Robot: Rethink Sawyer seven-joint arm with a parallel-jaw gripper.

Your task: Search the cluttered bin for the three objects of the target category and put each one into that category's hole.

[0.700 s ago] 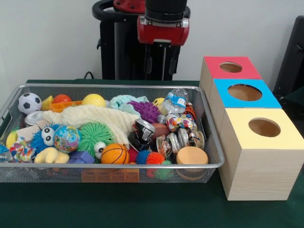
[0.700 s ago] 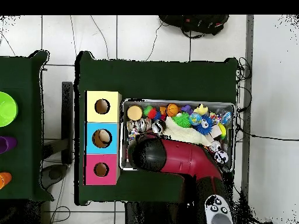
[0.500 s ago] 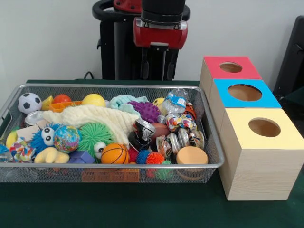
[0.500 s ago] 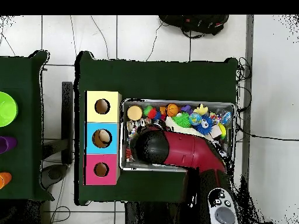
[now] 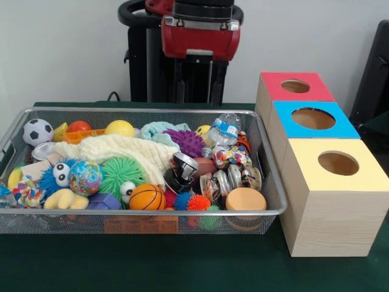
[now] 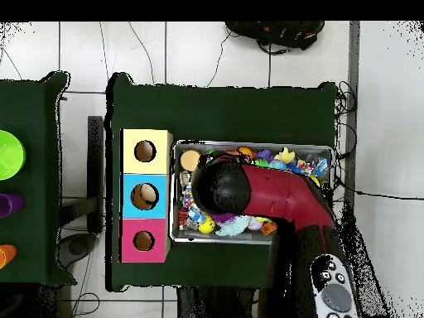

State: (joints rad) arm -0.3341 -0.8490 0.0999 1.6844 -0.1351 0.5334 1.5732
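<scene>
The wire mesh bin [image 5: 267, 210] is full of mixed toys. One knotted rope toy [image 5: 231, 156] lies at its right side, near several small jars. Another rope toy [image 5: 27, 194] lies at the front left corner. I see no third one. The yellow-faced box with its round hole [image 5: 338, 163] stands nearest the camera, right of the bin, and its hole also shows in the overhead view [image 6: 145, 151]. My gripper [image 5: 197, 82] hangs under the red wrist, high above the bin, holding nothing that I can see. In the overhead view the arm's head [image 6: 222, 186] hides it.
A blue-faced box [image 5: 313, 118] and a red-faced box [image 5: 296, 86] stand behind the yellow one. The bin holds a cream cloth [image 5: 121, 152], a basketball [image 5: 146, 197], a green spiky ball [image 5: 119, 173], a soccer ball [image 5: 37, 131] and a round tan lid [image 5: 245, 199].
The arm's head has risen and shifted slightly left in the front view. In the overhead view it has moved over the bin, away from the robot's base.
</scene>
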